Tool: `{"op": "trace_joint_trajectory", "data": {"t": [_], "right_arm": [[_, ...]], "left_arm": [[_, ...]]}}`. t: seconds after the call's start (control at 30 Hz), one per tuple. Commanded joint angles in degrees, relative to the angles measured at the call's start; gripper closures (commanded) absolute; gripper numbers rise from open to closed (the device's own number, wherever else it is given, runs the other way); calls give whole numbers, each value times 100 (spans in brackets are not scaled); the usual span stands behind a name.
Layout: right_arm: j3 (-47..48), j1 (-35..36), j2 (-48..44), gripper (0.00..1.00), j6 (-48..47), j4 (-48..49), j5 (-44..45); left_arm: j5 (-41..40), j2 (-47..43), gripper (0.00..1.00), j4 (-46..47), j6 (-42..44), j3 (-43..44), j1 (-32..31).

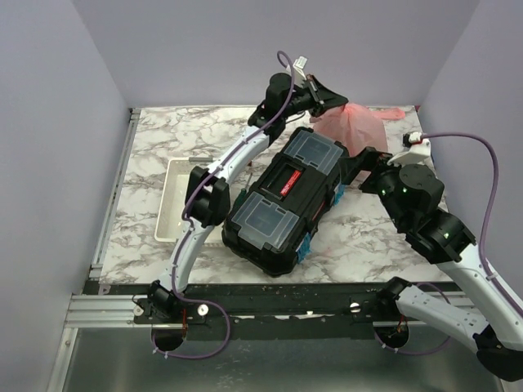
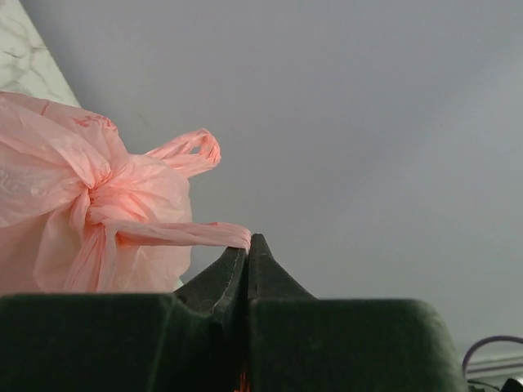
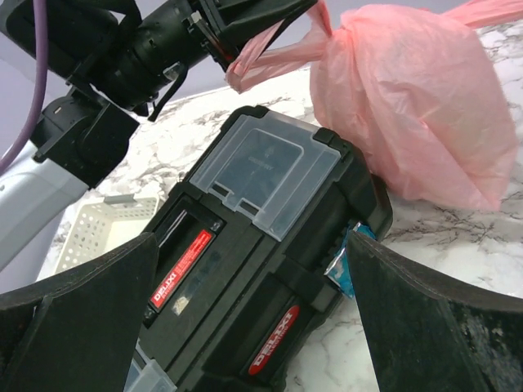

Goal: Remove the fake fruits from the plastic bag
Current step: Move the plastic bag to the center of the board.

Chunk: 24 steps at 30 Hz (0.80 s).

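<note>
Our left gripper (image 1: 341,103) is clenched hard on one handle (image 2: 176,234) of the pink plastic bag (image 2: 57,188); the two fingers meet with no gap, and the flattened strip of plastic ends right at their tips; in the right wrist view the same pinch shows from the side, a small fold of the handle (image 3: 270,55) sticking out past the left gripper (image 3: 231,59).

From these jaws the handle runs out taut to the gathered neck of the bag, which sits just beyond the tips and off to their left; the second handle loop (image 2: 194,150) stands free above that neck, apart from the fingers.

The body of the bag (image 1: 359,126) is full and rounded and rests on the marbled table (image 1: 163,139); the fruits do not show through the plastic.

Our right gripper (image 1: 362,166) is released, its fingers (image 3: 98,310) spread wide and holding nothing; between and beyond them lies a black toolbox (image 3: 261,245); the bag (image 3: 409,106) sits past the right finger, right at the far corner of the toolbox, though we cannot tell whether the two touch.

A white tray (image 3: 90,224) lies beyond the left finger, on the far side of the toolbox (image 1: 282,196).
</note>
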Motion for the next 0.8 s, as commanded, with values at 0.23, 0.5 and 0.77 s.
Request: {"op": "trace_joint_trajectory", "data": {"t": [0.23, 0.5, 0.77], "right_arm": [[-21, -32, -554, 0, 980, -761, 1227], [424, -32, -1034, 0, 1667, -2214, 1179], [603, -32, -779, 1, 2043, -3025, 1065]], "left_arm": [[1036, -1106, 100, 112, 417, -420, -855], [1571, -2480, 100, 291, 938, -2797, -1093], [1395, -3928, 100, -496, 2103, -5105, -1132]]}}
